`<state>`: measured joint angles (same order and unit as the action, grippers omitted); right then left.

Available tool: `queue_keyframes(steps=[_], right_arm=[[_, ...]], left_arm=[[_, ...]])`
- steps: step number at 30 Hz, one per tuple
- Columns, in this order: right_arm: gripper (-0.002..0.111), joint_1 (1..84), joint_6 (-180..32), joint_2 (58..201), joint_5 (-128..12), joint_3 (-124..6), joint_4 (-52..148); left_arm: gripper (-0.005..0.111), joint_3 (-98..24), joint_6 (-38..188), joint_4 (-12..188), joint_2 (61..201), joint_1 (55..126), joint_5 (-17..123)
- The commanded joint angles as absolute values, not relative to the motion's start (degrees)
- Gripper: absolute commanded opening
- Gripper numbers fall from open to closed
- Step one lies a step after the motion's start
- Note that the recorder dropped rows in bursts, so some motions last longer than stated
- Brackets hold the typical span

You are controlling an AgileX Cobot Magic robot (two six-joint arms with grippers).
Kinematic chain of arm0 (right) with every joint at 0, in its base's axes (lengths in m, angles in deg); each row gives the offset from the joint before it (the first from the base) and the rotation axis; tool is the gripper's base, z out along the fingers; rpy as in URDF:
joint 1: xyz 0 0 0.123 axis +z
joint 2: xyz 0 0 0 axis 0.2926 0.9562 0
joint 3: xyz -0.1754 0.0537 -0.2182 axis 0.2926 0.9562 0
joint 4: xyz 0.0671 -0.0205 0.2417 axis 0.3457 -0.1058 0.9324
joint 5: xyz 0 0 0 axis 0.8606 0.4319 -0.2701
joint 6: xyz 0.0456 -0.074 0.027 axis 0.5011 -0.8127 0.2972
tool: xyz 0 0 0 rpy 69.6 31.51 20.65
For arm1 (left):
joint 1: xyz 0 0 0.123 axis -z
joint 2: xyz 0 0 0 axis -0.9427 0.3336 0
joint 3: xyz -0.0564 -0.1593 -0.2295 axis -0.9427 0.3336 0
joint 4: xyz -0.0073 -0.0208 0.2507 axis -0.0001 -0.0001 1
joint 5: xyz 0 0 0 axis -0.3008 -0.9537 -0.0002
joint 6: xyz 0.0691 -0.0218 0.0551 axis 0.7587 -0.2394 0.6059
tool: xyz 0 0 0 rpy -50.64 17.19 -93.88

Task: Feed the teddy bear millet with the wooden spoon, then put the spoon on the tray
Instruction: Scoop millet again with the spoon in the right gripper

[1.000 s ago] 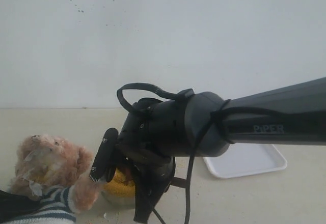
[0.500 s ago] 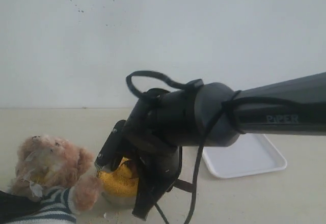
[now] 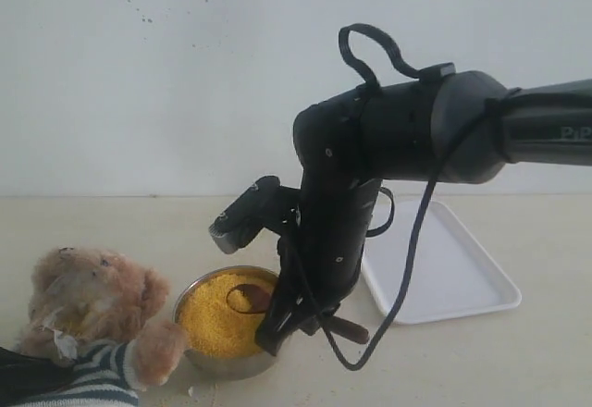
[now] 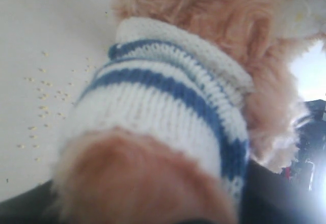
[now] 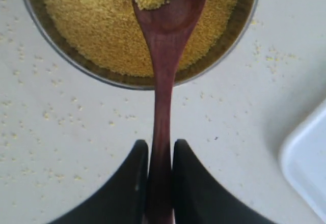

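Right now the right gripper [image 5: 160,150] has its two black, rounded fingers pinched narrow on the thin straight handle of the wooden spoon [image 5: 163,81], a smooth dark reddish-brown piece. The handle crosses the rim of the round steel bowl [image 3: 222,363], and the spoon's oval end sits over the bowl with a small clump of grain in it. Fine, bright yellow millet [image 5: 91,25] fills the bowl almost to the rim. Loose grains [image 5: 46,112] dot the pale tabletop [image 5: 229,107] around the bowl. Just beside the bowl, on the side away from the tray, sits the teddy bear [image 3: 88,301], light brown and fuzzy, with one plush paw touching the bowl's wall. Its knitted shirt is ribbed in white and blue stripes (the left wrist view is filled by it). The left gripper is lost behind that plush, so whether it is wide or closed cannot be told. On the bowl's other side, near but apart from it, lies the flat white plastic tray [image 3: 444,277], with rounded corners and a low rim.
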<state>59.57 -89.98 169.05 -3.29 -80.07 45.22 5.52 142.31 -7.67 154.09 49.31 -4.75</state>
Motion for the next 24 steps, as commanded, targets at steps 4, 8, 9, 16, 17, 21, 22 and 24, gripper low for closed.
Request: queue_keyframes(steps=[4, 8, 9, 16, 17, 21, 22, 24], right_arm=[[0.0, 57.0, -96.6, 168.4, -5.1, -80.7, 60.2], [0.0, 56.7, -96.8, 168.1, -2.7, -80.8, 60.6], [0.0, 56.7, -96.7, 168.1, -3.0, -80.8, 60.6], [0.0, 55.5, -95.4, 168.2, -5.4, -80.8, 60.4], [0.0, 54.9, -94.4, 168.2, -5.7, -80.9, 61.0], [0.0, 53.3, -94.6, 168.1, -4.7, -80.9, 62.4], [0.0, 53.0, -94.6, 168.1, -4.2, -80.9, 62.5], [0.0, 53.0, -94.8, 168.1, -2.9, -80.9, 62.6]], left_arm=[[0.004, 5.5, 142.8, -7.7, 154.1, 49.7, -7.1], [0.004, 5.5, 142.8, -7.8, 154.1, 49.7, -7.2], [0.004, 5.5, 142.8, -8.1, 154.1, 49.7, -7.2], [0.004, 5.5, 142.8, -8.2, 154.1, 49.7, -7.3], [0.004, 5.5, 142.8, -8.0, 154.1, 49.7, -7.3], [0.004, 5.5, 141.2, -6.2, 154.1, 49.7, -7.5], [0.004, 5.5, 140.9, -6.0, 154.1, 49.7, -7.5], [0.004, 5.5, 140.9, -5.7, 154.1, 49.7, -7.5]])
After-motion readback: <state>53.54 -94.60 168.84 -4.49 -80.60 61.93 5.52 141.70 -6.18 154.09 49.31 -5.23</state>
